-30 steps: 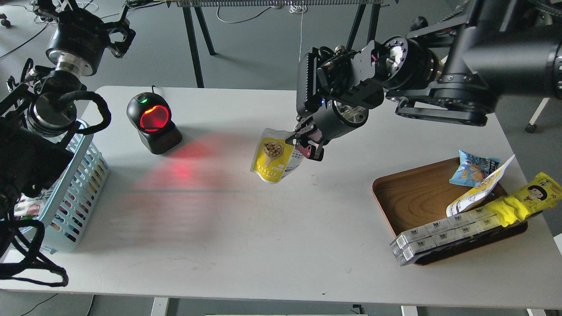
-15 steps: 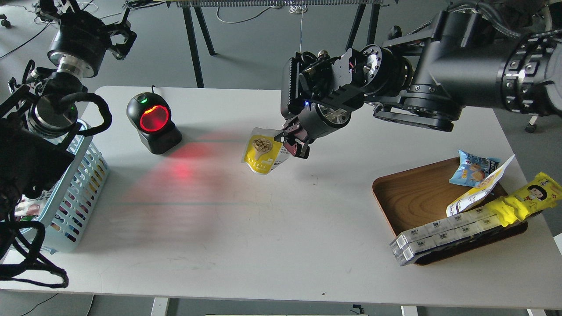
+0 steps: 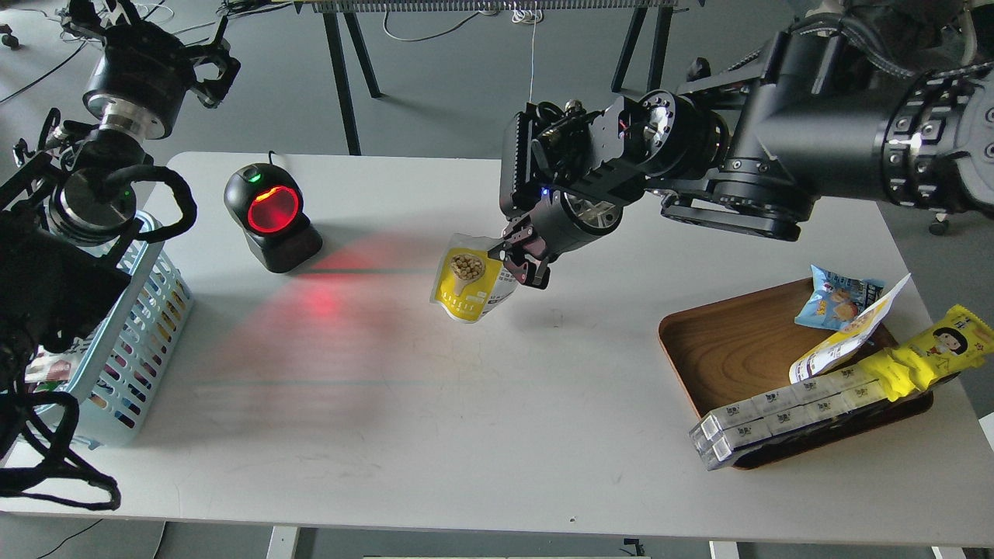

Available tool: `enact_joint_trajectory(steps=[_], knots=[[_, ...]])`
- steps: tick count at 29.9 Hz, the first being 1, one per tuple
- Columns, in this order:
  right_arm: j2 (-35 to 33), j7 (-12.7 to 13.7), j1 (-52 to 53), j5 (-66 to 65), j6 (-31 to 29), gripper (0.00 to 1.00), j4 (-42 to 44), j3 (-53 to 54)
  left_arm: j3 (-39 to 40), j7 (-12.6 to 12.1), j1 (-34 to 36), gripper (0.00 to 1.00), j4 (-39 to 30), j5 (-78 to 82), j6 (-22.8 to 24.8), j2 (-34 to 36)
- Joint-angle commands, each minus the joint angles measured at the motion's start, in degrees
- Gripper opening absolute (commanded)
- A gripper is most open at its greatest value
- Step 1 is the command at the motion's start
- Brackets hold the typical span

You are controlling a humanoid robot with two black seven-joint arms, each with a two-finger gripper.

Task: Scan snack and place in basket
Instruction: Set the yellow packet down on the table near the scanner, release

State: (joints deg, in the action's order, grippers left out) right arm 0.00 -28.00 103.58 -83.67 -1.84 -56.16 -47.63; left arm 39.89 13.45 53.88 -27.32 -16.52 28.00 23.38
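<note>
Right gripper (image 3: pixel 519 260) has its fingers pinched on the snack (image 3: pixel 468 284) by the top corner, dangling over mid-table right of the scanner (image 3: pixel 272 216), so I'd turn the barcode side into that red glow before heading for the basket (image 3: pixel 140 310).

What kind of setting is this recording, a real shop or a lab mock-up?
Most likely a lab mock-up of a shop checkout. A barcode scanner glows red on a plain white table, packaged snacks lie on a wooden tray, and loose cables lie on the bare grey floor behind.
</note>
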Motion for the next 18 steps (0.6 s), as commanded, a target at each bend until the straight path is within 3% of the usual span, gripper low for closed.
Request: enact_joint_trajectory(steps=[1,9,11,13,15,16,18], knots=[[0.00,0.00,-0.31,0.00,-0.01,0.05,0.00,0.00,0.02,0.00,0.00,1.00,-0.02,0.00,0.00,0.00],[0.00,0.00,-0.31,0.00,-0.01,0.05,0.00,0.00,0.10,0.00,0.00,1.00,0.07,0.00,0.00,0.08],[0.00,0.00,-0.23,0.00,-0.01,0.10,0.00,0.00,0.10,0.00,0.00,1.00,0.07,-0.09,0.00,0.08],[0.00,0.00,0.30,0.52,-0.01,0.28,-0.09,0.26,0.10,0.00,0.00,1.00,0.07,0.00,0.00,0.17],[0.00,0.00,0.83,2.53,0.08,0.56,-0.53,0.52,0.10,0.00,0.00,1.00,0.07,0.00,0.00,0.17],[0.00,0.00,1.09,4.20,0.08,0.64,-0.70,0.96,0.10,0.00,0.09,1.00,0.07,0.00,0.00,0.17],[0.00,0.00,2.40,6.58,-0.18,0.69,-2.10,1.23,0.10,0.00,0.09,1.00,0.07,0.00,0.00,0.17]])
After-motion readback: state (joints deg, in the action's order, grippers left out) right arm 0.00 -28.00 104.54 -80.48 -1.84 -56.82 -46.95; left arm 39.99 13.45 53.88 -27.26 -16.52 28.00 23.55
